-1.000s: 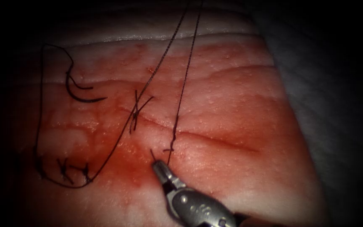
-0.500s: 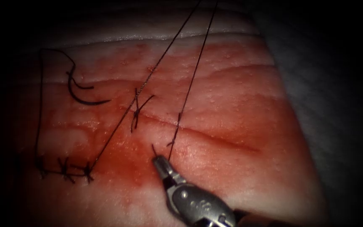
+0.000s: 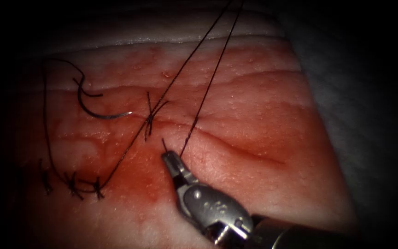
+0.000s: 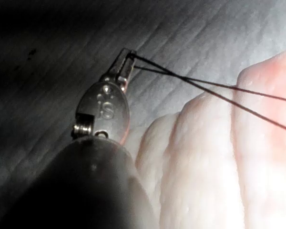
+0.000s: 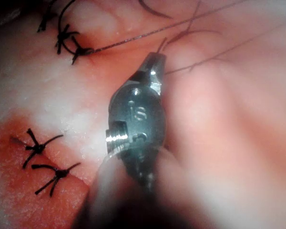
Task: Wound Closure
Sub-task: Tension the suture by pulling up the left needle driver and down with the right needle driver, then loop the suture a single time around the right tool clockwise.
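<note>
Endoscope view: right hand (image 3: 166, 156), clamped on thread (image 3: 210, 78), has lifted slightly left, tautening strands; left hand (image 4: 127, 56) grips both; needle (image 3: 98, 113) loose on tissue (image 3: 254, 120).

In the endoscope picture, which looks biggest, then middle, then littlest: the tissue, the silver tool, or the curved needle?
1. The tissue, biggest.
2. The right tool, shut on the thread; it is nearer the camera, so it looks larger.
3. The needle, littlest, lying free on the tissue.
</note>
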`<control>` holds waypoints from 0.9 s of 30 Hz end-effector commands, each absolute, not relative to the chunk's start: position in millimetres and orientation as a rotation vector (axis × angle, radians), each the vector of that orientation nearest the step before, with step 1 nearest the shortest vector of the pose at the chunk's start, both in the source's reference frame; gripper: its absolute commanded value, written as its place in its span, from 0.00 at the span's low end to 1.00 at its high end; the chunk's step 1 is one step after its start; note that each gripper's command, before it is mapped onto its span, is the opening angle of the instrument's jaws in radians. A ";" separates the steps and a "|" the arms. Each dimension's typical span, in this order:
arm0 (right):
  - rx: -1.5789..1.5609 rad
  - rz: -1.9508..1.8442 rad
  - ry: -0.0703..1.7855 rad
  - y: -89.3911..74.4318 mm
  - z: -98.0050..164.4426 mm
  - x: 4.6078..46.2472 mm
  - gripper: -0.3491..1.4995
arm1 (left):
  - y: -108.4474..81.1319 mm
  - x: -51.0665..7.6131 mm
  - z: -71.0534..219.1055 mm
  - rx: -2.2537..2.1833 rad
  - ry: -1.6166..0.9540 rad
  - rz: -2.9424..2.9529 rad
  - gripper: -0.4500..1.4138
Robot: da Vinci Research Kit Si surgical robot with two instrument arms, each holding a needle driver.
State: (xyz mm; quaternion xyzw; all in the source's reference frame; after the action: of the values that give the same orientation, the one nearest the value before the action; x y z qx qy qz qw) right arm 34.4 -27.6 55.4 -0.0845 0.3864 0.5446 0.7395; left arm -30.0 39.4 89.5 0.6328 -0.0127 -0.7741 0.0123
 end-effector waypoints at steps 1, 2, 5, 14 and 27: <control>-0.184 1.192 0.847 -27.6 56.3 35.3 0.00 | 40.2 -30.5 90.4 1.973 -0.037 -2.417 0.00; -0.184 1.190 0.846 -27.7 56.4 35.3 0.00 | 40.1 -30.5 91.0 1.970 -0.032 -2.423 0.00; -0.152 1.188 0.809 -28.5 56.6 35.4 0.00 | 39.2 -30.6 93.0 1.958 -0.004 -2.442 0.00; -0.134 1.177 0.802 -30.9 55.8 36.2 0.00 | 37.5 -29.1 96.5 1.944 0.062 -2.461 0.00; -0.140 1.001 0.880 -28.9 57.1 34.6 0.86 | 33.9 -23.2 89.8 2.103 0.302 -2.309 0.00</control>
State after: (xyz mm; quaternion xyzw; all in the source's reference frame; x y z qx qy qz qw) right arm 33.8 -28.8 56.5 -0.0638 0.4160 0.4589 0.7825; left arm -21.4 32.0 87.3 0.6807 0.1166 -0.7232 0.0040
